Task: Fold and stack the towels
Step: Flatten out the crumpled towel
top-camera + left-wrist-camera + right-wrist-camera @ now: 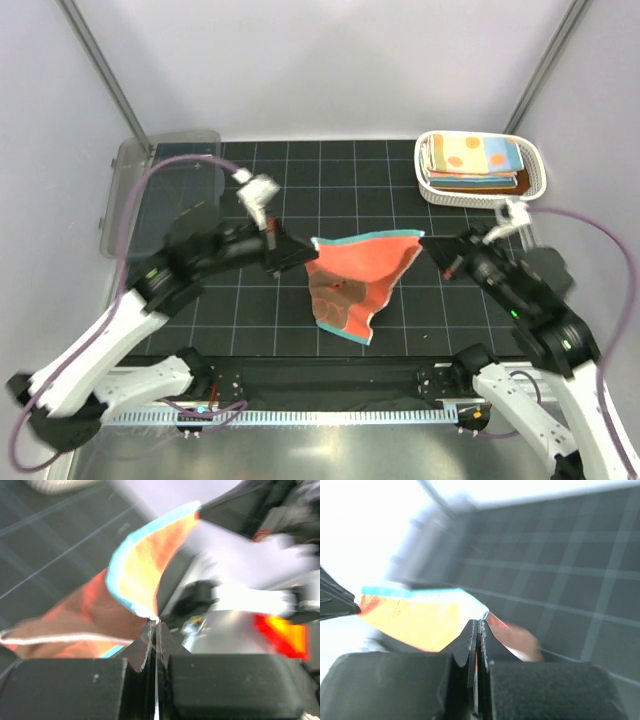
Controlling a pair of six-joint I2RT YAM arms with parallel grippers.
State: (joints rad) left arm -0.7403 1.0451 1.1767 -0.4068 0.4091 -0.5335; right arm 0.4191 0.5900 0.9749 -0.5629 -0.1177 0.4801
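Black mat (250, 300) underneath. Holding red towel (355, 280) up, stretched between left gripper (300, 255) and right gripper (432, 245), both pinched tight on its 2 top corners. Looks like the spread-out step. Next: lay flat below, fold, add to stack (475, 160) past right gripper.

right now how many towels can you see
3. A coral towel hangs stretched between the left tool and right tool; a dotted towel tops the stack in the basket, a brown towel under it. More may be hidden there.
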